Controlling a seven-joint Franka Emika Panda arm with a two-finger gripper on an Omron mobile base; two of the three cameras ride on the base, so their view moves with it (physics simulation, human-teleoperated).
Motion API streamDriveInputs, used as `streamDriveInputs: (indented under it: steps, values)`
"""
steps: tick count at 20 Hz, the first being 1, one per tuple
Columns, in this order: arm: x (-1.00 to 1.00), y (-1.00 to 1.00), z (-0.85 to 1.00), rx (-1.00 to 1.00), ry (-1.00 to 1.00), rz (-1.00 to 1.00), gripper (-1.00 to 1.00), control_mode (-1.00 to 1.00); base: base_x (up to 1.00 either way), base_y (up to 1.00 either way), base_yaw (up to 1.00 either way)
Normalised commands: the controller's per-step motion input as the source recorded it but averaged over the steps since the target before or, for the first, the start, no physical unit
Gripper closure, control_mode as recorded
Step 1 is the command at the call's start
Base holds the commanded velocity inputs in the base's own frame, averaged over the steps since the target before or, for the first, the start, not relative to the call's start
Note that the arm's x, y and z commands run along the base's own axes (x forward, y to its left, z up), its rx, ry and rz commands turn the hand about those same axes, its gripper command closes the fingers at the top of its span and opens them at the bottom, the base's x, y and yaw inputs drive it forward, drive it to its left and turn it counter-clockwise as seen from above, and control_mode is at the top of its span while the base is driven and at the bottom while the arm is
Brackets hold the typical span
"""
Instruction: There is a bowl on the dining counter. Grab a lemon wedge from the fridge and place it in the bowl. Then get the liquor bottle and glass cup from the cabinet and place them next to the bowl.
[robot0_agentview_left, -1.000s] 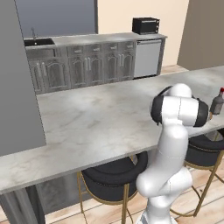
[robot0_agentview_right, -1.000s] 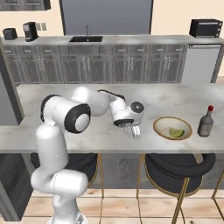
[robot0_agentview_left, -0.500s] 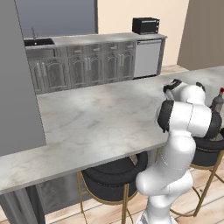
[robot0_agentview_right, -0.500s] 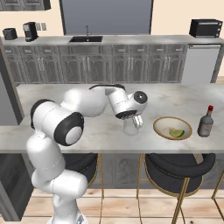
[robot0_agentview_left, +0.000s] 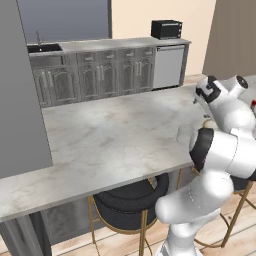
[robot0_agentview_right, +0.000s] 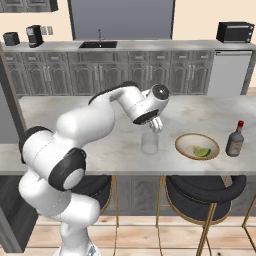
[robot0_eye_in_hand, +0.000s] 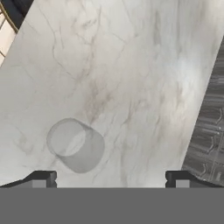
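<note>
we see the claw (robot0_agentview_right: 156, 126) spread wide, holding nothing, just above the cup (robot0_agentview_right: 149, 143), which stands upright on the table (robot0_agentview_right: 100, 145) beside the bowl (robot0_agentview_right: 197, 147). a careless retreat could clip the cup and tip it toward the bowl. beyond the bowl stands the bottle (robot0_agentview_right: 235, 139). the cup is faint, and we can barely trace its rim.

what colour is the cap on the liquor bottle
Red, on the liquor bottle; clearest in the right base view.
</note>
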Motion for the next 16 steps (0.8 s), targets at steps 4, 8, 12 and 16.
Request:
streamDriveInputs:
  steps: [4,8,12,16]
  values:
    - [-0.71,0.32,0.84,-0.01,-0.02,0.04,-1.00,-1.00,0.00,0.00,0.00]
    - [-0.79,0.41,0.69,-0.04,-0.07,0.03,-1.00,-1.00,0.00,0.00,0.00]
    - [-0.82,0.69,0.48,-0.08,-0.07,0.03,-1.00,-1.00,0.00,0.00,0.00]
    - [-0.69,0.76,0.39,-0.09,-0.03,0.03,-1.00,-1.00,0.00,0.00,0.00]
